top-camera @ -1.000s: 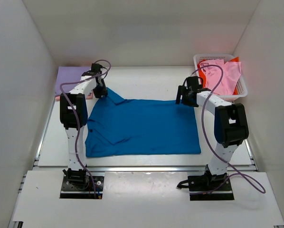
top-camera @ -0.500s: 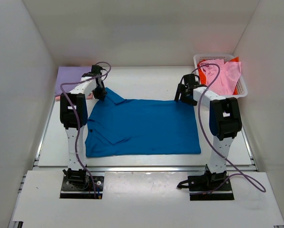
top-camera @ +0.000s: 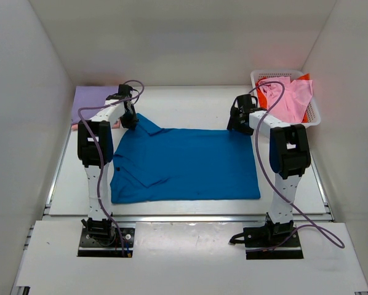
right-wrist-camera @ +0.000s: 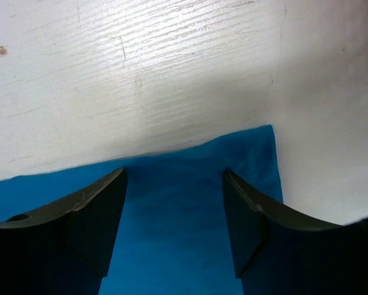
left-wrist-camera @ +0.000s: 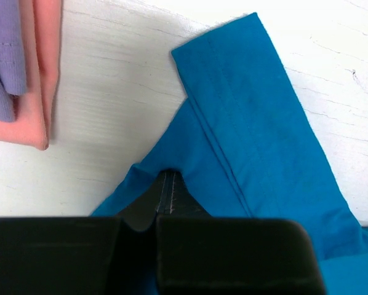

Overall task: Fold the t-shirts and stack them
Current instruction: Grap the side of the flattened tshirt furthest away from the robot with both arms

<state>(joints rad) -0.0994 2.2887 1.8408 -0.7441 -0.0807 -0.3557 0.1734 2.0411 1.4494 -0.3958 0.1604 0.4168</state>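
my left fingers (left-wrist-camera: 165, 192): clamped on sleeve of bright blue collared cloth t-shirt (top-camera: 184, 163) | my right fingers (top-camera: 238, 124): spread open, straddling its far corner

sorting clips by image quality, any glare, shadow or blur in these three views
Top external view: soft even light, the bright blue collared t-shirt sharp. Left wrist view: its stitching is crisp, but the left gripper is a blurred black mass. Right wrist view: glare on the white table, shadow toward its right side, and the right gripper dark, soft-edged.
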